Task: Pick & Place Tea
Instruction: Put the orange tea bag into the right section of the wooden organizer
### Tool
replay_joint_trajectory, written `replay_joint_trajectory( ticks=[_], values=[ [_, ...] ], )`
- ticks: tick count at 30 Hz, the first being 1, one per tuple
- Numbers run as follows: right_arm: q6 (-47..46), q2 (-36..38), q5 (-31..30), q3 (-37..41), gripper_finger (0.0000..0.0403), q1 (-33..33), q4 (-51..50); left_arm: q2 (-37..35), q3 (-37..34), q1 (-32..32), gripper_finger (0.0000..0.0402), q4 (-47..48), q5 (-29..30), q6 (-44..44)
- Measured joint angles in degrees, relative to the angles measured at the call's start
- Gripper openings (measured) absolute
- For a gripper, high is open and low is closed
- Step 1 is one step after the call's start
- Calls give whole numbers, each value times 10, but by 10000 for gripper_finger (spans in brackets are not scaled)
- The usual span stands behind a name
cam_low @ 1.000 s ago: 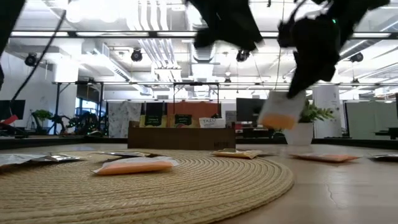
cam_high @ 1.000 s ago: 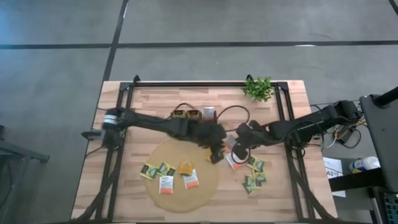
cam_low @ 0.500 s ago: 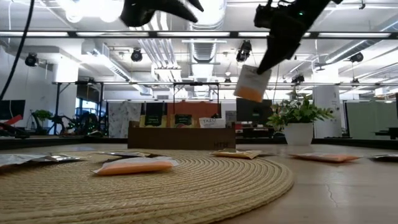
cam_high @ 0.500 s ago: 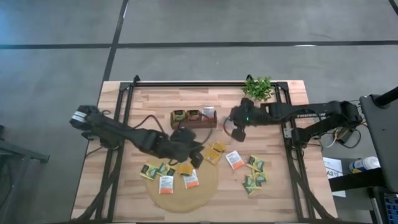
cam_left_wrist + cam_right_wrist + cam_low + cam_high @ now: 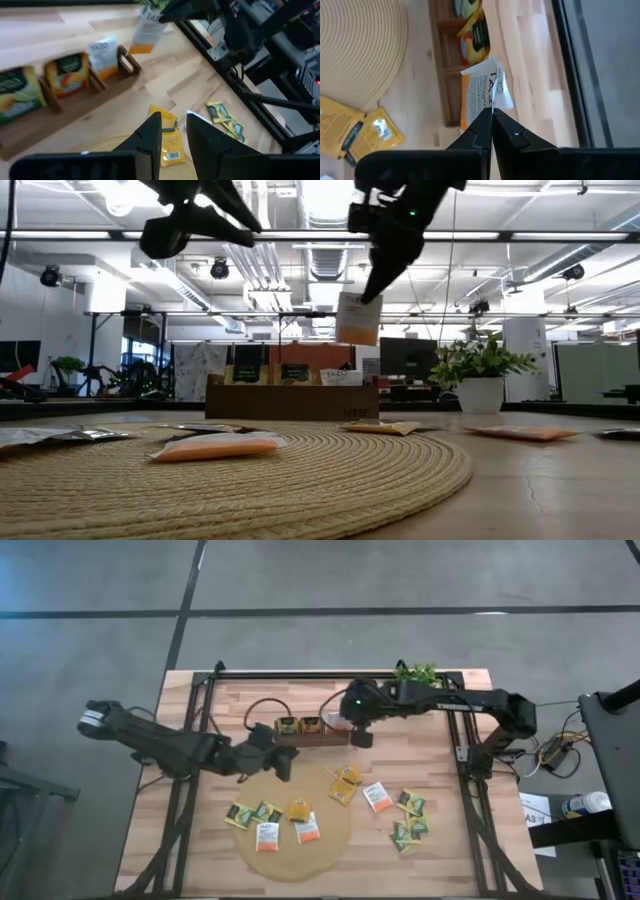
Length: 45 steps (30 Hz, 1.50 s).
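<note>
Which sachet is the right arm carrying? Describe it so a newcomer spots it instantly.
Find the dark brown tray at the table's back. Above its right end, the right gripper pinches a white-and-orange sachet by its top edge. It alone hangs in the air.

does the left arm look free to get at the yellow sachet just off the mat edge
Probably yes. The left claw hangs empty by the mat, and nothing covers the yellow sachet. The right claw, shut on a white-and-orange sachet, is away over the tray.

One mat (image 5: pixel 290 865), one tray (image 5: pixel 312 738), one plant (image 5: pixel 418 672) — and roughly ten loose sachets (image 5: pixel 376 796).
</note>
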<state>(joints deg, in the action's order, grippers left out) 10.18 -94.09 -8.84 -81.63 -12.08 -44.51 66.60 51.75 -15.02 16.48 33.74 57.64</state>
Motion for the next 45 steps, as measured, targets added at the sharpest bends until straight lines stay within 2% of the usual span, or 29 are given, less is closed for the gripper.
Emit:
replay_joint_trajectory(
  ticks=[7, 11, 20, 24, 33, 45],
  values=[
    [10, -21, 7, -17, 8, -1, 2, -54, -40, 1, 85, -15, 56, -10],
    [30, -41, 38, -15, 8, -8, 18, -61, -43, 11, 85, -19, 84, -40],
    [83, -73, 52, -15, 8, -40, 28, -62, -43, 62, 85, -47, 84, -68],
    [98, -78, 86, -15, 8, -52, 32, -62, -43, 87, 85, -58, 84, -68],
    [132, -105, 108, -15, 8, -73, 36, -62, -42, 146, 85, -58, 73, -82],
    [143, -127, 136, -14, 8, -80, 47, -62, -42, 159, 85, -57, 60, -88]
  ],
)
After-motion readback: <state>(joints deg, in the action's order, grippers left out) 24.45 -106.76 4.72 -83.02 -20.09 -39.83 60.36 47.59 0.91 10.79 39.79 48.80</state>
